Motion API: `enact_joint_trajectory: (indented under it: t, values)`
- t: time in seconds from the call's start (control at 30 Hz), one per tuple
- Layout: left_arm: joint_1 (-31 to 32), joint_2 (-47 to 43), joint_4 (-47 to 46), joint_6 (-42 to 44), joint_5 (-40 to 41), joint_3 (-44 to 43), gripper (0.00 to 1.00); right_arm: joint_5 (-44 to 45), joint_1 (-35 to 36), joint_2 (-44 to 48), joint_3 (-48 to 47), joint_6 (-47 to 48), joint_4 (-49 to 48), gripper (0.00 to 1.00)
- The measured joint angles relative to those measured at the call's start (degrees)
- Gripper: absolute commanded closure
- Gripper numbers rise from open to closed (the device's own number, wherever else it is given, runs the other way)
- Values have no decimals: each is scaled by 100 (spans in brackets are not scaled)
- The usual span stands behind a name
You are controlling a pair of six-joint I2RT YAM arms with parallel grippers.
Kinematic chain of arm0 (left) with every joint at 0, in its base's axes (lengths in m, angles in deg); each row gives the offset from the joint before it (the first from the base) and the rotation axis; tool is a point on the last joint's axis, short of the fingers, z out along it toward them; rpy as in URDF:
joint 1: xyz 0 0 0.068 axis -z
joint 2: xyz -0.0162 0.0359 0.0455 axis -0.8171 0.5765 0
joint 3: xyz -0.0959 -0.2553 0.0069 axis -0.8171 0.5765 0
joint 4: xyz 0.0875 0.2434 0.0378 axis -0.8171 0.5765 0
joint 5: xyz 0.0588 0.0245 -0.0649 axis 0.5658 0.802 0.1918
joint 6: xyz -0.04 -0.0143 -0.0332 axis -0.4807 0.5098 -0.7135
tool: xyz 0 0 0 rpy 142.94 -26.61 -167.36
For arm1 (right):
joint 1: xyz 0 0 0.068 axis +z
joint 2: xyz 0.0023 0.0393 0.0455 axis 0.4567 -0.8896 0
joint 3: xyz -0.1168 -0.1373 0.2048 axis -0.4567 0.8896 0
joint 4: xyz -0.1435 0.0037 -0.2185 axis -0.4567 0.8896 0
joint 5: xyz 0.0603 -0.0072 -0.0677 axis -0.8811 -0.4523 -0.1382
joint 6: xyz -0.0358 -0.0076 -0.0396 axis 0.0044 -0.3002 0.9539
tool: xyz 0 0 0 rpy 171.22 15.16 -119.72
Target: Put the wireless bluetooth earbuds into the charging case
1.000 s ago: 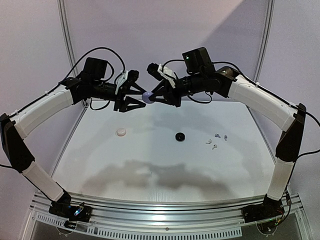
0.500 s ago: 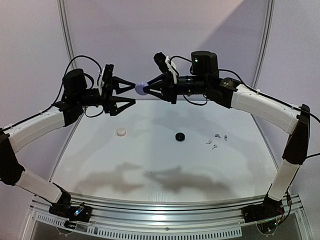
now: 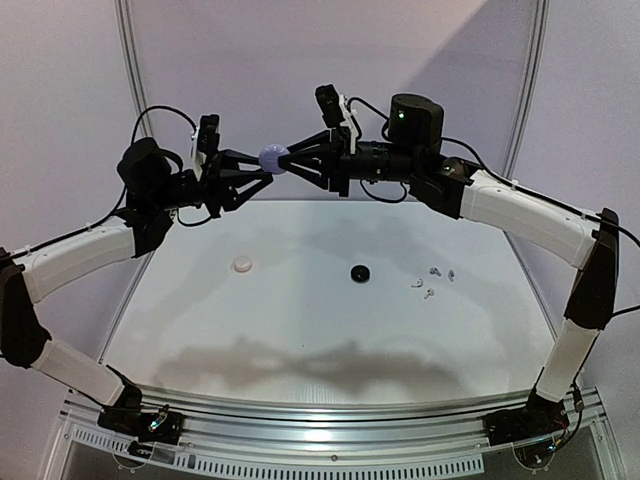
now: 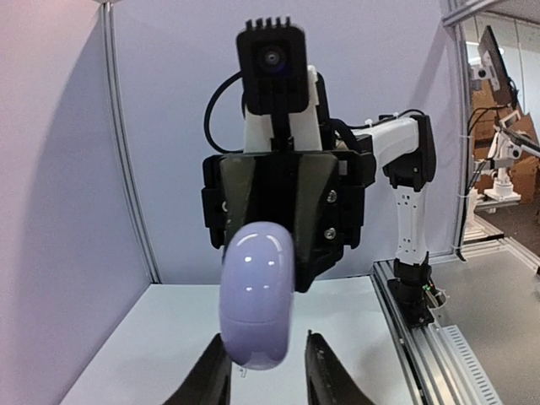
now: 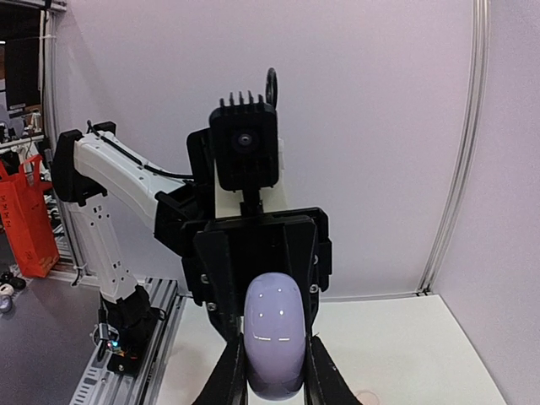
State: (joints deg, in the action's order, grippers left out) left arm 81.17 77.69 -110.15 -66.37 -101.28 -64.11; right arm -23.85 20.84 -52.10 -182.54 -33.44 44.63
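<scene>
Our right hand (image 5: 274, 375) clamps a lavender case (image 3: 272, 159) above the worktop (image 3: 300, 320). Our left hand (image 4: 266, 384) flanks its other end; we cannot tell if it grips.

Lavender charging case (image 3: 272, 158) hangs aloft, closed; tiny earbuds (image 3: 432, 281) lie scattered below.

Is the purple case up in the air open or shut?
Shut. The lavender case shows only a thin seam between its two halves, with no gap. The right gripper pinches it.
</scene>
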Motion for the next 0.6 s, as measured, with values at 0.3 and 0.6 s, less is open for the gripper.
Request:
enact_joint_trajectory:
  t: [0.3,0.6]
  values:
    - [17,101,-114,-129,-15,-52,68,-37,0,-7,0,-55,-33,100]
    - [55,111,-205,-256,-46,-59,85,-44,0,-17,-4,-52,-28,100]
